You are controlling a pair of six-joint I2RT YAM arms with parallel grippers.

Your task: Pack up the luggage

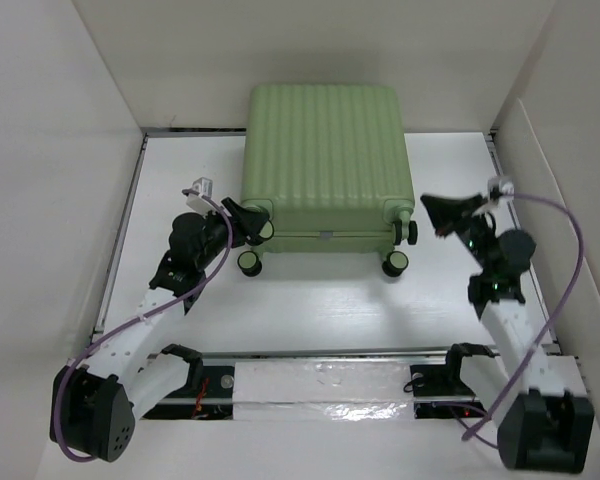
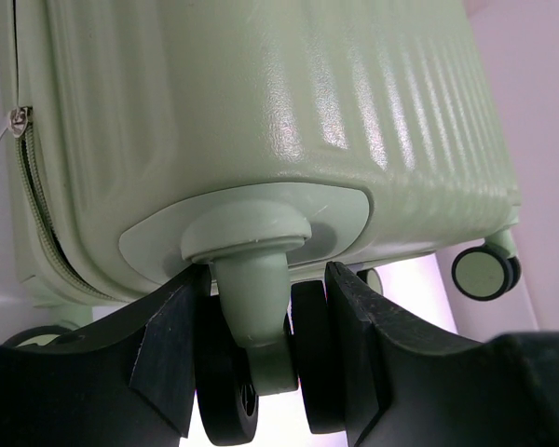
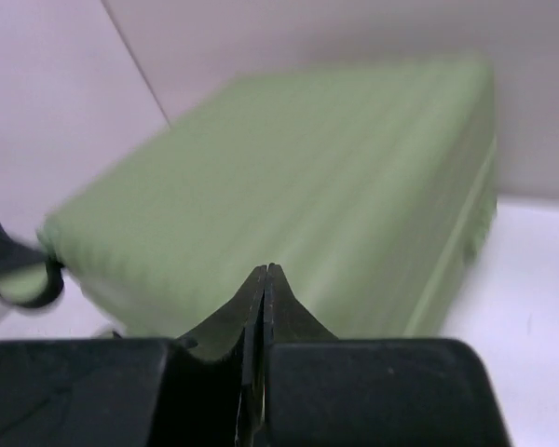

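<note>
The luggage [image 1: 325, 160] is a pale green ribbed hard-shell suitcase. It lies flat and closed at the back middle of the white table, with its black wheels toward me. My left gripper [image 1: 252, 222] is at its near left corner. In the left wrist view its fingers [image 2: 168, 335] press both sides of the twin black wheel [image 2: 225, 391] under the green caster stem [image 2: 256, 307]. My right gripper [image 1: 430, 208] hovers just right of the luggage's near right corner, shut and empty. In the right wrist view [image 3: 265, 272] it points at the luggage's shell [image 3: 289, 177].
Other wheels stick out at the luggage's near edge [image 1: 250, 263] [image 1: 393, 264] [image 1: 408, 232]. A zipper pull [image 2: 17, 121] hangs at its side seam. White walls enclose the table on the left, back and right. A shiny strip [image 1: 320, 392] runs along the near edge between the arm bases.
</note>
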